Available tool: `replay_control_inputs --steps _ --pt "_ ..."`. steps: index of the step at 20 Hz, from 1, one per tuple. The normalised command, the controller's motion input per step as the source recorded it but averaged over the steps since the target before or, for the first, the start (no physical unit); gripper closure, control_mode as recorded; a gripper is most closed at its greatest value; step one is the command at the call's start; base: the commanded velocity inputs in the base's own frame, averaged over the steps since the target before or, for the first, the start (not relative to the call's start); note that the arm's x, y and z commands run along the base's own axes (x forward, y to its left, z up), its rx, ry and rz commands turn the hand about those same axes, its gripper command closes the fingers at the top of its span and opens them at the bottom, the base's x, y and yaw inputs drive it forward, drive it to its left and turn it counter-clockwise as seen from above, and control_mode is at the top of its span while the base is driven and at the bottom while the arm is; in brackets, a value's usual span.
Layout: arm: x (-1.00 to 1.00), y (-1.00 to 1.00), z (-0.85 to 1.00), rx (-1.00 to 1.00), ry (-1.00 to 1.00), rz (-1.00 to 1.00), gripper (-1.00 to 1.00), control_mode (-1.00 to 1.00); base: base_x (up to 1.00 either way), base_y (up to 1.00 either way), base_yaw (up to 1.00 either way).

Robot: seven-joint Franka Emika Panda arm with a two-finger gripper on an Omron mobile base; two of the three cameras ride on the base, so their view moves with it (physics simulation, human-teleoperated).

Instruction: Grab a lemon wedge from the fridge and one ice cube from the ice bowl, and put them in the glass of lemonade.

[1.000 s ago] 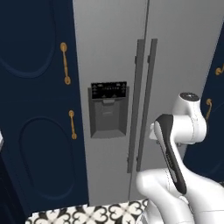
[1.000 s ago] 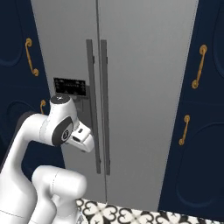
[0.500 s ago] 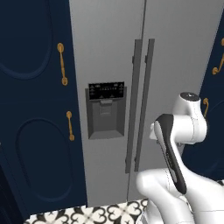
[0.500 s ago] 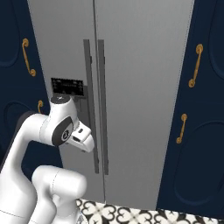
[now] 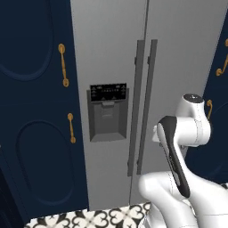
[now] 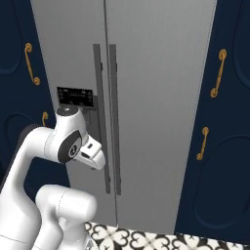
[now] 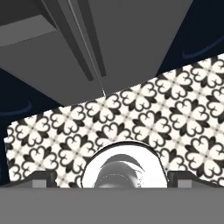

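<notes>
- White arm segments sit nearest the cameras, folded low in front of the fridge, rising at the lower right of the left base view and the lower left of the right base view.
- Its gripper (image 7: 112, 180) looks downward in the hand view; the two dark finger tips (image 7: 43, 178) stand at the far left and far right of the bottom edge, spread wide apart with nothing held between them.
- Under the hand lies the patterned floor (image 7: 144, 113), black flourishes on white tile; a strip of the same tiling shows at the bottom of both base views.
- Just past the tiles stands the fridge (image 5: 111, 53), tall grey brushed metal, both doors shut.
- Two dark vertical bar handles (image 5: 143, 102) run side by side along the seam between the doors; in the right base view the arm's wrist sits just beside their lower part, though I cannot tell whether it touches.
- On the left door sits the black-panelled dispenser recess (image 5: 107, 113), a dark display strip above a grey alcove.
- Navy cabinets (image 5: 31, 111) with raised oval panels flank the fridge on both sides.
- Brass handles (image 6: 218, 73) hang upright on those cabinet doors, left and right of the fridge.
</notes>
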Motion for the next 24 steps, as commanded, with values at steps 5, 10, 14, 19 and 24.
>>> replay_control_inputs --steps 5,10,14,19,24 --pt "0.0 0.0 0.03 0.0 -0.17 0.0 -1.0 -1.0 0.0 0.0 0.0" --pt "0.04 -0.06 0.3 0.02 -0.2 0.17 -1.0 -1.0 0.0 0.0 0.0" --pt "0.78 -0.13 0.53 0.01 -0.12 0.26 -1.0 -1.0 0.0 0.0 0.0" --pt "0.51 0.0 1.0 -0.24 -0.01 0.05 -1.0 -1.0 0.0 0.0 0.0" --pt "0.13 0.11 0.51 -0.2 -0.02 0.0 -1.0 -1.0 0.0 0.0 0.0"
